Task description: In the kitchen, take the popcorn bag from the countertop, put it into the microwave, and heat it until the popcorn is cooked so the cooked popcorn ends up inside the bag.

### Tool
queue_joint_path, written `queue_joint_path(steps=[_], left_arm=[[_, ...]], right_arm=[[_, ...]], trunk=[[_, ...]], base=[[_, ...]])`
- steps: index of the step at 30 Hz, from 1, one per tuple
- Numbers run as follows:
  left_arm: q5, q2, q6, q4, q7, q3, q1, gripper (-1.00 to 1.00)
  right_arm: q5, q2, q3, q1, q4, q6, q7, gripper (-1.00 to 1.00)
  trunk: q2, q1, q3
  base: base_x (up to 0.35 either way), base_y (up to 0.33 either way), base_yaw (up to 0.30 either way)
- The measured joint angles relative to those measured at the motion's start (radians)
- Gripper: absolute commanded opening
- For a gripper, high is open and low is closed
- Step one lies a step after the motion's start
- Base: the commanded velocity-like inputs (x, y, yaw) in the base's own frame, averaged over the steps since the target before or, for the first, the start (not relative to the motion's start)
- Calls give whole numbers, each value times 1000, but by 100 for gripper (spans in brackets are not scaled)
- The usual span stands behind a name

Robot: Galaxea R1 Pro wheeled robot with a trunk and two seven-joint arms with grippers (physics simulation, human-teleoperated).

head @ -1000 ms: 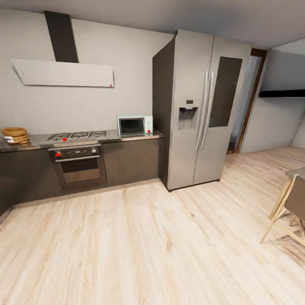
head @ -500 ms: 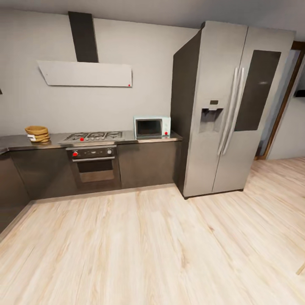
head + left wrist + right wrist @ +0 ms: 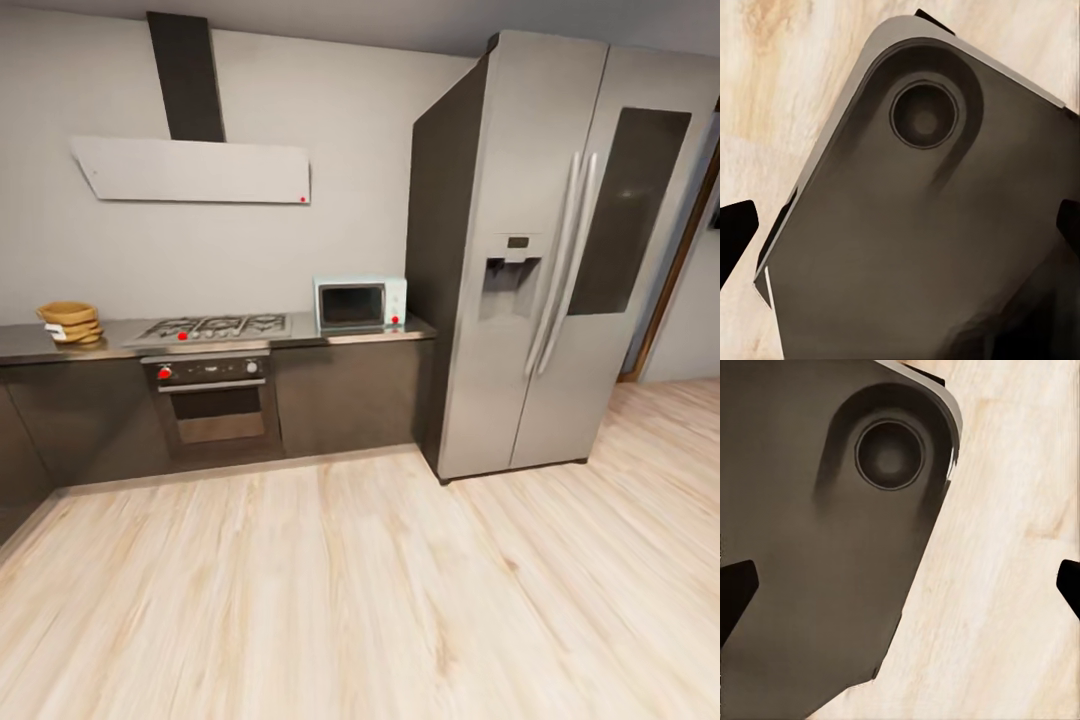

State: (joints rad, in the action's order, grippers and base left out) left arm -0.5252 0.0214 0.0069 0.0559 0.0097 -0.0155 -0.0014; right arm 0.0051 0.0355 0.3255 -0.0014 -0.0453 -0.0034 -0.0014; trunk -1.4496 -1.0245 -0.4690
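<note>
While the robot stands well back on the pale wood-plank floor [image 3: 330, 600], the head view takes in the kitchen wall: a smooth grey steel-like bench [image 3: 370, 332] above dark cabinet fronts, running from about 9 o'clock toward the centre of the frame.

- Small pale blue-white microwave with dark glass door [image 3: 360, 303] sits on the bench's right end, at roughly 12 o'clock, door closed, touching or just beside the tall steel fridge [image 3: 560, 250].
- Gas hob [image 3: 212, 326] and built-in steel oven [image 3: 212, 395] lie at about 11 o'clock, left of the microwave.
- Mustard-yellow rolled-rim object [image 3: 68, 322] stands on the bench's far left end, near 10 o'clock — most likely the popcorn bag, though too small here to confirm the label.

Key relation: bag lies up and to the left, well apart from both arms; the left arm would be the nearer once the base closes in. Bag and microwave are well apart along the bench, hob between them.

Grippers: each wrist view shows dark fingertips at the frame edges, set wide, nothing between them — left gripper [image 3: 900, 225] and right gripper [image 3: 900, 585] both over the robot's own dark base and the floor.

Judgement: approach phase; nothing grasped yet.
</note>
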Motion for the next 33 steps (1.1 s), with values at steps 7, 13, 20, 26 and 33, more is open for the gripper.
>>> queue_joint_path(steps=[7,13,20,26,33], left_arm=[[5,-3,0,0,0,2,0,100],[9,-6,0,0,0,6,0,100],[13,-9,-1,-1,0,11,0,100],[60,-9,-1,-2,0,11,0,100],[62,-9,0,0,0,11,0,100]], right_arm=[[0,0,6,0,1,1,0,100],[0,1,1,0,1,0,0,100],[-12,11,-43,0,1,-2,0,100],[-12,15,-158,0,1,0,0,100],[-11,15,-160,0,1,-1,0,100]], trunk=[[0,0,0],[0,0,0],[0,0,0],[0,0,0],[0,0,0]], base=[[322,0,166],[322,0,162],[322,0,7],[322,0,0],[322,0,0]])
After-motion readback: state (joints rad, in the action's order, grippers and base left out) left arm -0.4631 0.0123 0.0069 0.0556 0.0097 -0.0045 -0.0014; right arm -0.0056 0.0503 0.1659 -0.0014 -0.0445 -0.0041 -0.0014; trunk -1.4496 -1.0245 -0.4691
